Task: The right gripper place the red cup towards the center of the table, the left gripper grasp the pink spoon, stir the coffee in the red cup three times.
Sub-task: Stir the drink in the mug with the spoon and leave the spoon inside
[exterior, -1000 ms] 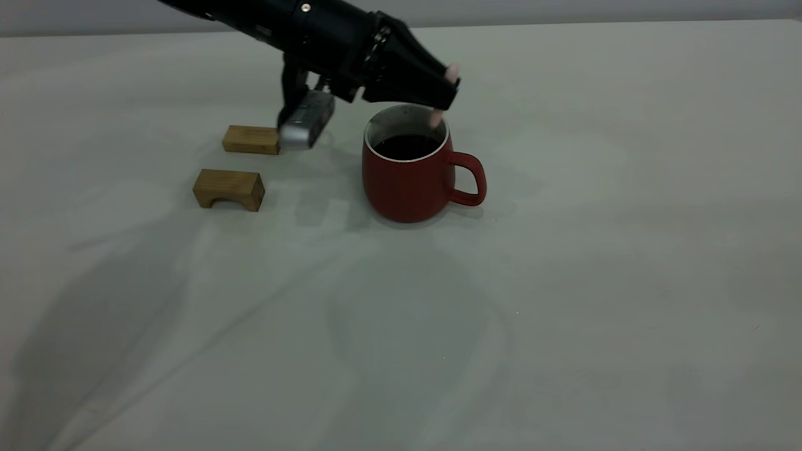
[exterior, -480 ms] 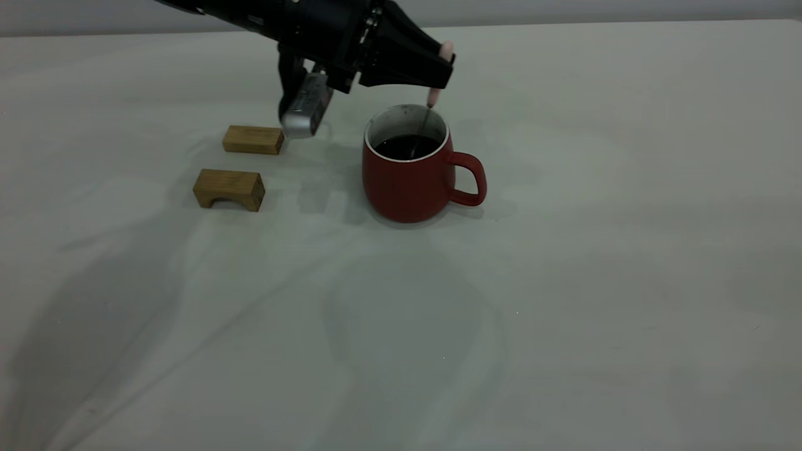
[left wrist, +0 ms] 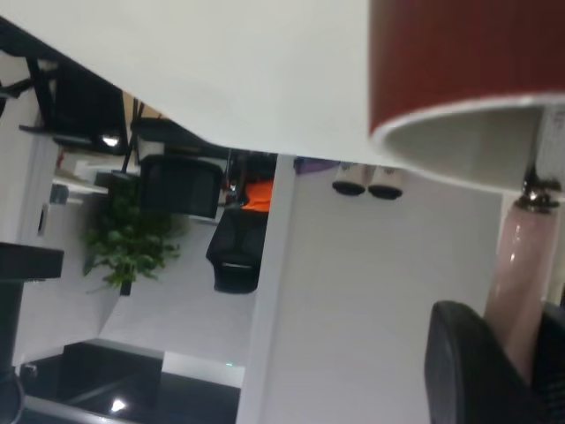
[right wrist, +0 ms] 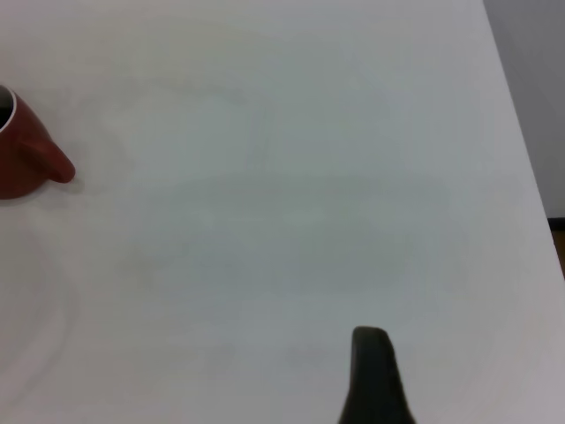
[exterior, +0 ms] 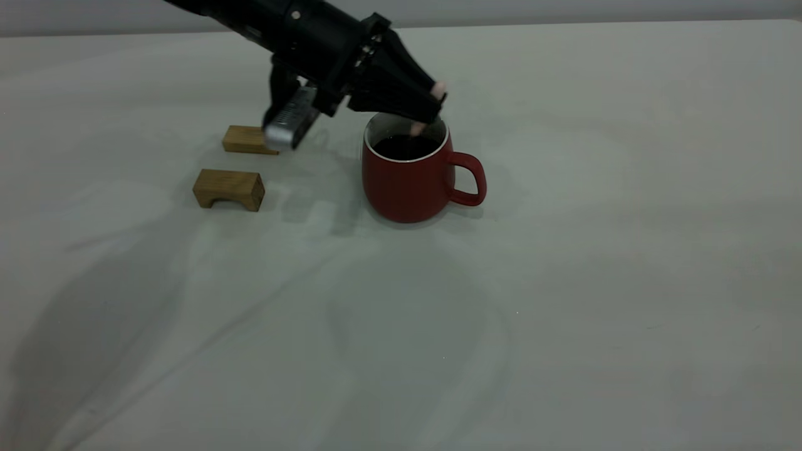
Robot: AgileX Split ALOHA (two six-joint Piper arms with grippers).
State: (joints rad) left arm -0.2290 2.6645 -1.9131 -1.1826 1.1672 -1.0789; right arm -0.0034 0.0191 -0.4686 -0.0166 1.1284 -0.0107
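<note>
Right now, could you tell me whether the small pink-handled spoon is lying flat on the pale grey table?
No, the black left gripper holds the pink-handled spoon upright over the rounded dark red mug, dipping toward the dark coffee.

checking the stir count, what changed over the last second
The left tool, shut on the pink spoon, rose above the red cup half a second ago, lifting the spoon's neck into view, then dropped back to the rim and tilted, pushing the spoon deep into the coffee. The cup and both wooden blocks stayed put. The right tool remains off to the side.
</note>
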